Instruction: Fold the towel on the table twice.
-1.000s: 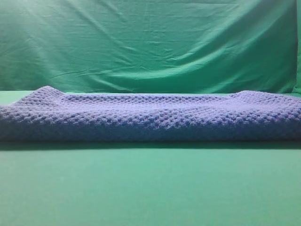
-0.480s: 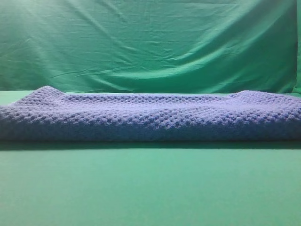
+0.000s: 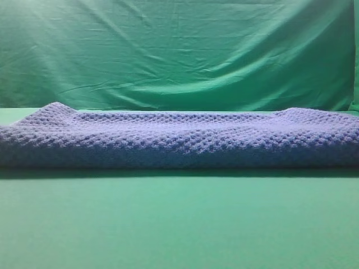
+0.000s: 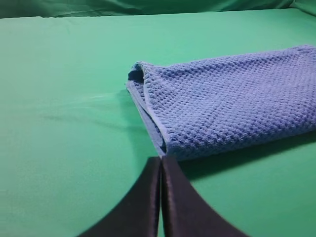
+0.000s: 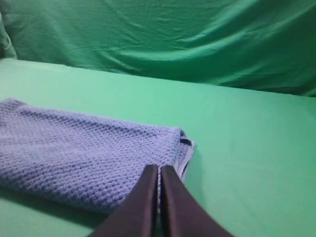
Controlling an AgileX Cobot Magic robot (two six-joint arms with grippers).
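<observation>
Lying folded on table (image 3: 179, 224), towel (image 3: 179, 140) spans nearly full width, long fold edge toward near table edge, backdrop cloth (image 3: 179, 56) hanging behind far edge. Left gripper (image 4: 161, 160): jaws pressed together, nothing between them, tips just short of towel's left-end near corner (image 4: 163, 145); layered edges visible there. Right gripper (image 5: 159, 168): jaws pressed together, empty, tips over near edge of towel's right end (image 5: 89, 158); whether they touch cloth cannot be told.
</observation>
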